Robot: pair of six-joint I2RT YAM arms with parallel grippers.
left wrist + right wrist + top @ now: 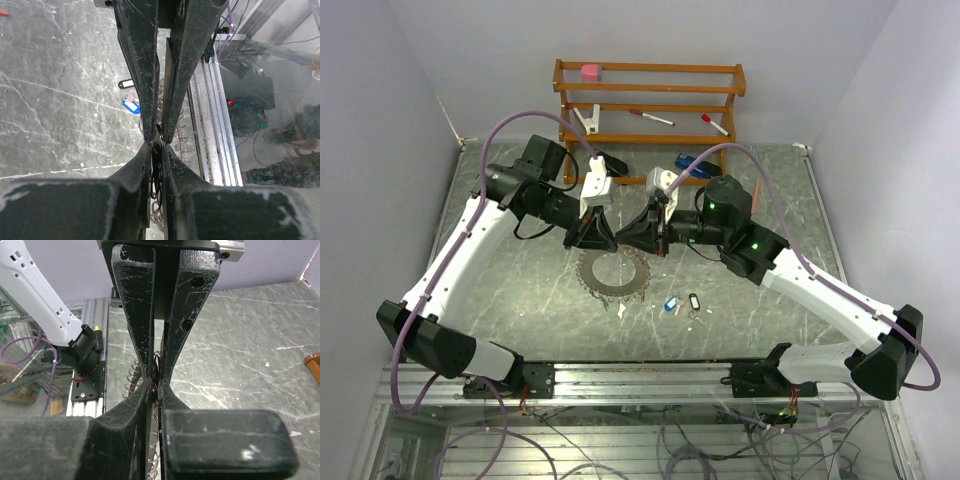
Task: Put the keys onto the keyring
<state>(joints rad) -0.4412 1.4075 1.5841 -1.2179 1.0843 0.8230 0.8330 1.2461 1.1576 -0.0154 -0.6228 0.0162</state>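
Grey marbled worktop [520, 300] bearing small silvery keys [670, 304] with blue and black plastic tags, near the large thin silvery wire-looped-rim keyring [613, 272]. Left tool [610, 240] and right tool [630, 238], both almost closed, pinch its upper rim. Judged light, stiff, slippery; take keys by their tags.

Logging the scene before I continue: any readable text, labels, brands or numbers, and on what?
None readable in any view.
Blue key tag and black key tag: too small to tell if written on.
Pens on the wooden rack: too small to read.
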